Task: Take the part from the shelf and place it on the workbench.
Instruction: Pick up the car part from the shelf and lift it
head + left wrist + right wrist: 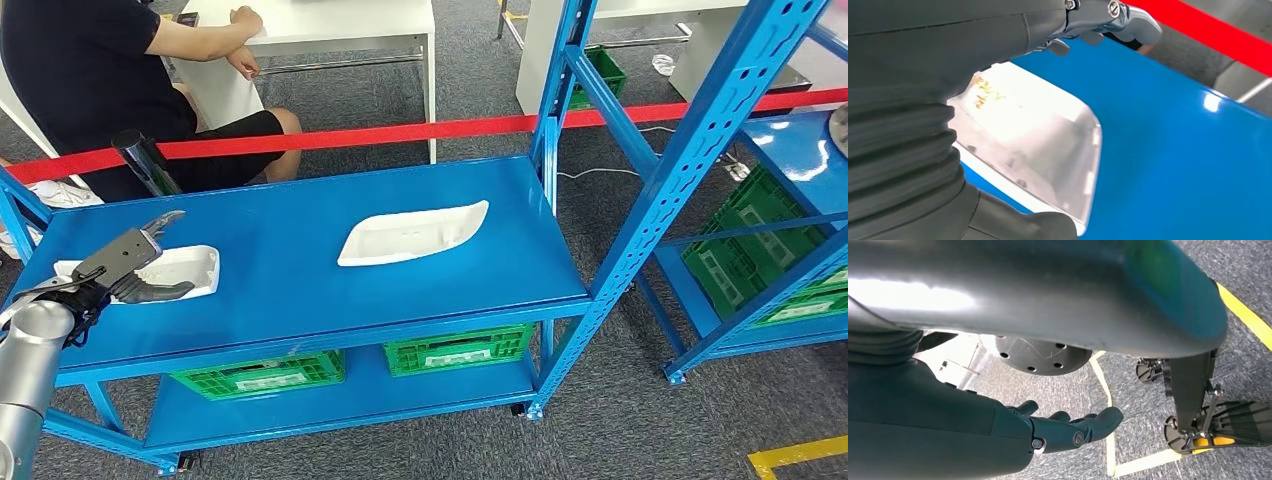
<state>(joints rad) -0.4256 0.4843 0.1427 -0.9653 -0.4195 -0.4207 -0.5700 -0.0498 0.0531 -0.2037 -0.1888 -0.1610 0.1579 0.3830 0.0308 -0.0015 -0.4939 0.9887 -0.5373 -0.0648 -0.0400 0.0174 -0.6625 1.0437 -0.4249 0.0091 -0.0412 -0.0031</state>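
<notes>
Part point(170, 272) flat on workbench point(300, 270) | left hand point(125, 268) grips its edge | right hand point(1068, 430) hangs, fingers loose, empty

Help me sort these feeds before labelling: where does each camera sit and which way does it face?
Head: high, facing down at blue shelf; left robot hand shows.
Left wrist: behind left robot hand, facing white part.
Right wrist: hanging arm, facing floor; right robot hand empty.
Shared: head and left wrist see that part.
</notes>
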